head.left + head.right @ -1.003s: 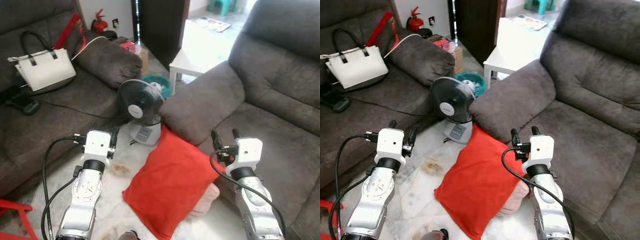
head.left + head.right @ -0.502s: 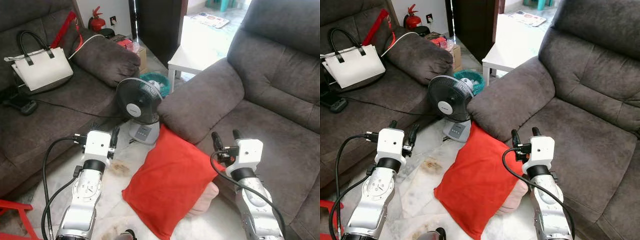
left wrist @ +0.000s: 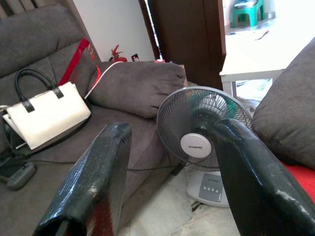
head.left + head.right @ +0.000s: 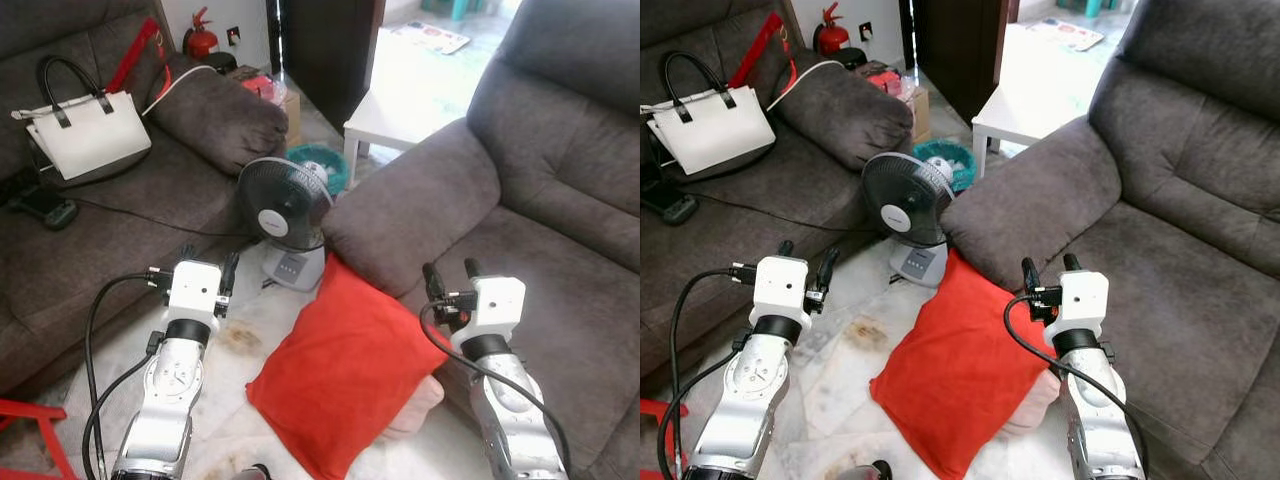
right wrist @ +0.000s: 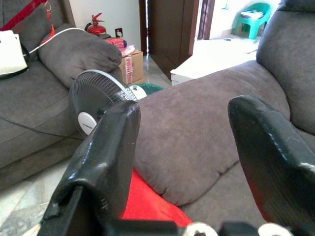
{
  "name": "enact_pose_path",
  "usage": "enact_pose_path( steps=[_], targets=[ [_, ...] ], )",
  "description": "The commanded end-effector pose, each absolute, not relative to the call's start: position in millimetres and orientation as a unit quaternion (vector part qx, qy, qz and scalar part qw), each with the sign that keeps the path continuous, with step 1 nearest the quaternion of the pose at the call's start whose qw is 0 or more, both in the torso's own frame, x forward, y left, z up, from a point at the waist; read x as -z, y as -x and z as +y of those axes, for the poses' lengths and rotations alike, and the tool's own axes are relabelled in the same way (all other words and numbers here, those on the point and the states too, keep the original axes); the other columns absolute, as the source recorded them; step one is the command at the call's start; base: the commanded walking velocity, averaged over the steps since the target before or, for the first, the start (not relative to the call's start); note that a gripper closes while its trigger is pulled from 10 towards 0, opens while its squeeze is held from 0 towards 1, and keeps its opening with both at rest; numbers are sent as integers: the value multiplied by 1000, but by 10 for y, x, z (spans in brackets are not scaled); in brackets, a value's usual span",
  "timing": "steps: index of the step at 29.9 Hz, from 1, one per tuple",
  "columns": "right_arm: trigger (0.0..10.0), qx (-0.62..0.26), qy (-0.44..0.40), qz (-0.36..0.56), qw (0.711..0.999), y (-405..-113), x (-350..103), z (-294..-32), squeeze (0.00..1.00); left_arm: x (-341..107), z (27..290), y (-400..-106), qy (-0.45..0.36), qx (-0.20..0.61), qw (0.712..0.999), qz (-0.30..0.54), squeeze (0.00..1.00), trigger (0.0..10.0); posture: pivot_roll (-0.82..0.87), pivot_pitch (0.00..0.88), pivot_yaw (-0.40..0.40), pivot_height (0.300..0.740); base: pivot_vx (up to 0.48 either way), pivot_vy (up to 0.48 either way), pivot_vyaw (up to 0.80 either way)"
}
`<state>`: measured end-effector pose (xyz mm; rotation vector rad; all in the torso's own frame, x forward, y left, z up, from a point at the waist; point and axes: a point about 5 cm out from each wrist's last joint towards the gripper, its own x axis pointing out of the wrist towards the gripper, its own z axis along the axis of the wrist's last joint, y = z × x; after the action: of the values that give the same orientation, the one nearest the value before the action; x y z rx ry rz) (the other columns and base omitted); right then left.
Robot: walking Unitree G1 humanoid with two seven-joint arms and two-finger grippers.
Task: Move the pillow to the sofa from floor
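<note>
Both grippers are standing with fingers spread wide, gripping nothing: left gripper (image 4: 206,263) over the floor, right gripper (image 4: 449,275) at the sofa (image 4: 560,260) edge. One red pillow (image 4: 345,370) is lying between them on the floor, leaning against the sofa armrest. One fan (image 4: 285,212) is standing just beyond.

Both arms are silver metal tubes with ribbed round joints, and each ends in a boxy white wrist housing above a black collar ring, with thick black cables looping out from the housing and down along the forearm. The left pincer (image 4: 206,265) and the right pincer (image 4: 451,276) each carry two long black fingers that rise from the white housing. Seen close in the wrist views, the left fingers (image 3: 91,179) and the right fingers (image 5: 106,157) are broad, glossy black with a faintly textured, scuffed surface and rounded tips.
</note>
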<state>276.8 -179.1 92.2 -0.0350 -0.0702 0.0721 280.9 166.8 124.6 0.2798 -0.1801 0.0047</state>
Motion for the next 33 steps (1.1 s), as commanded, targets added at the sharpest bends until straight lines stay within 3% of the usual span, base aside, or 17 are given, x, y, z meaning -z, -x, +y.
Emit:
enact_pose_path(
  steps=[1, 24, 33],
  targets=[
    [10000, -38, 17, -30, 999, -2770, -906, -1790, 0, -1249, 1677, -2812, -134, -2, 987, -85, 0, 10000, 141, 104, -23, 740, 311, 0, 0],
    [10000, -41, 20, -29, 999, -2773, -904, -1786, 0, -1239, 1669, -2814, -133, -2, 988, -84, 0, 10000, 139, 102, -23, 740, 311, 0, 0],
    [10000, -42, 19, -30, 999, -2777, -902, -1783, 0, -1190, 1584, -2820, -140, 24, 987, -74, 0, 10000, 137, 96, -21, 740, 0, 0, 0]
  ],
)
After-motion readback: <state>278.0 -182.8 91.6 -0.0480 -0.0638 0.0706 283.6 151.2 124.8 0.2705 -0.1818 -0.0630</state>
